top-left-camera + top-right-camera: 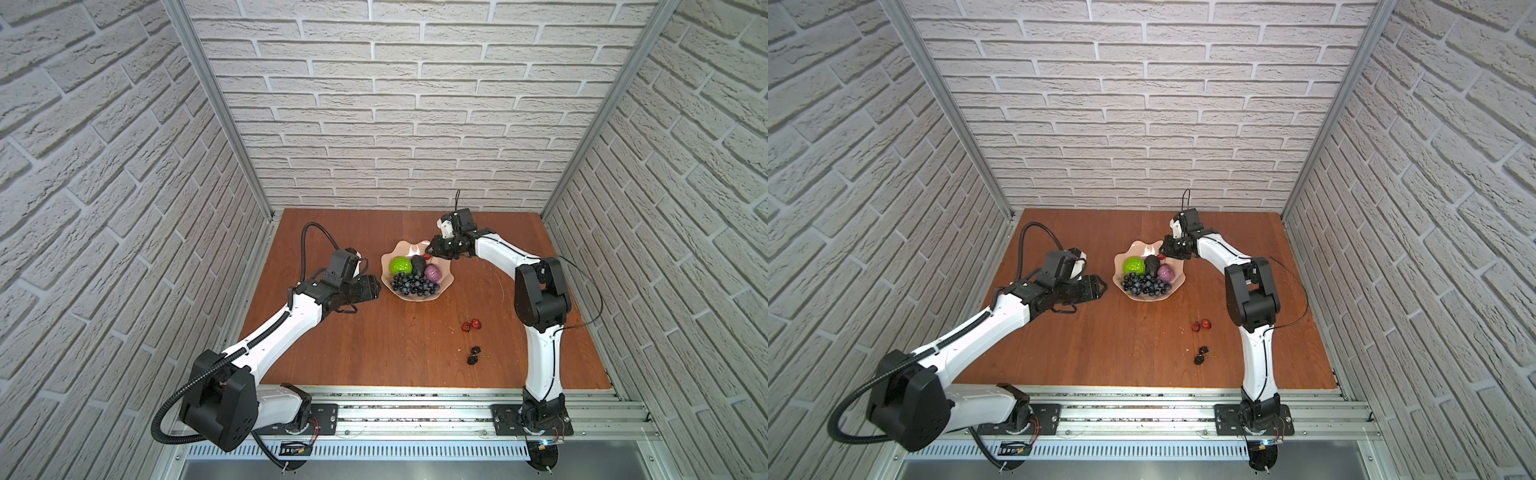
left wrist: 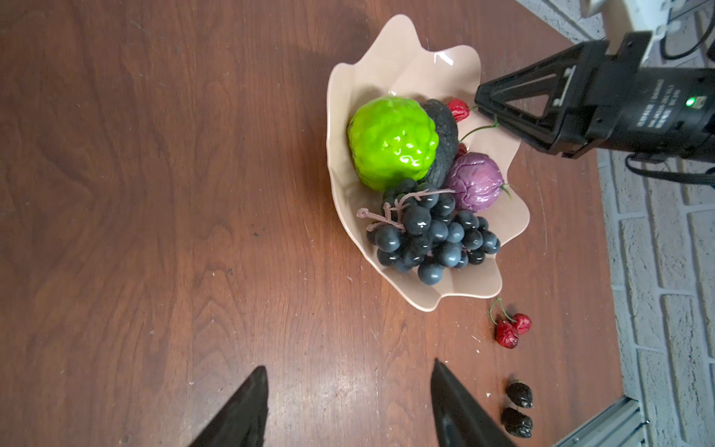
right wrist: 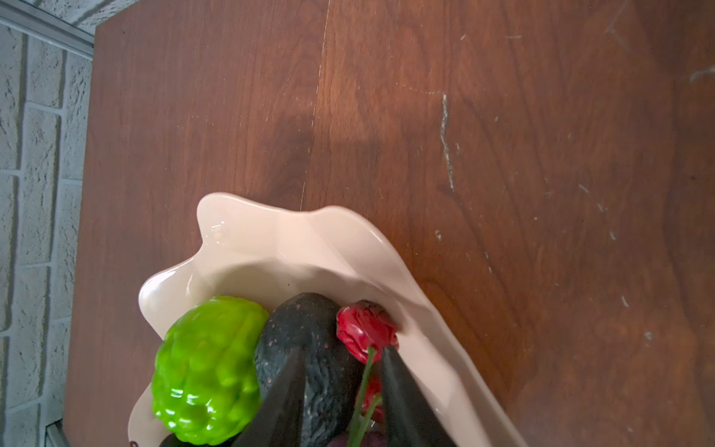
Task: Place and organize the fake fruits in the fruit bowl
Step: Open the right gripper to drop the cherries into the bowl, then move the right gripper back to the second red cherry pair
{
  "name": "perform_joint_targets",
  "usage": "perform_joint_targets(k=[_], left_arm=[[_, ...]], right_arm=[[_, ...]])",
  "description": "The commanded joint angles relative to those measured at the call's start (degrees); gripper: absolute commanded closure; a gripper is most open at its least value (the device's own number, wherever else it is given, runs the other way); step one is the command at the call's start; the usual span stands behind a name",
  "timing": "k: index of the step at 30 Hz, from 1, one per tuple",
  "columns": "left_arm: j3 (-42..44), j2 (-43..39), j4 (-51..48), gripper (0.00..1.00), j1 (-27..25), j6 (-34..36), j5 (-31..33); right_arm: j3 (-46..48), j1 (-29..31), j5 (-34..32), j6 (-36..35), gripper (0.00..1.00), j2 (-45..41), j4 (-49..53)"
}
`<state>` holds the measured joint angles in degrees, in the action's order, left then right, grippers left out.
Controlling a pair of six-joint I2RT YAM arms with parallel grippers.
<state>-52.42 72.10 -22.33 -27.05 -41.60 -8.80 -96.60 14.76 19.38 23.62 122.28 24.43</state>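
White brick-pattern walls enclose a brown wooden counter (image 1: 374,345). Over the glossy pale pink scalloped bowl (image 2: 390,50) the right claw (image 3: 342,352) stands partly spread. The green stem of a wrinkled red cherry pair (image 3: 365,329) runs unpinched between its jaws, beside the black avocado (image 3: 301,321). Near the bowl the left claw (image 2: 348,363) is spread wide and empty. The dark blue-black grape bunch (image 1: 413,284) lies crosswise along the bowl's near side.

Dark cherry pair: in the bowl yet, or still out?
Out. The dark cherries lie on the wooden table, clear of the pink fruit bowl, near the red cherry pair.
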Motion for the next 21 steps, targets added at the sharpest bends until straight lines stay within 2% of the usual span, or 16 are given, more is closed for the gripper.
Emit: perform_joint_targets(k=[1, 7, 12, 14, 21], left_arm=[[0.6, -2.3, 0.9, 0.33, -0.2, -0.7, 1.1], [0.5, -2.6, 0.2, 0.33, -0.8, -1.0, 2.2], [-1.6, -1.1, -0.7, 0.32, -1.6, -1.4, 3.5], [-2.0, -0.8, -1.3, 0.33, -2.2, -1.8, 4.0], [-3.1, 0.1, -1.0, 0.33, -3.5, -2.6, 6.1]], right_arm=[[-0.3, 0.8, -2.8, -3.1, 0.61, -6.0, 1.6], [1.2, 1.8, -9.0, -7.6, 0.54, -11.4, 4.1], [3.9, 2.1, -10.5, -8.4, 0.50, -15.7, 4.3], [6.2, 2.4, -11.2, -8.7, 0.48, -18.4, 3.8], [19.6, 3.1, -13.0, -8.0, 0.49, -31.2, 3.0]])
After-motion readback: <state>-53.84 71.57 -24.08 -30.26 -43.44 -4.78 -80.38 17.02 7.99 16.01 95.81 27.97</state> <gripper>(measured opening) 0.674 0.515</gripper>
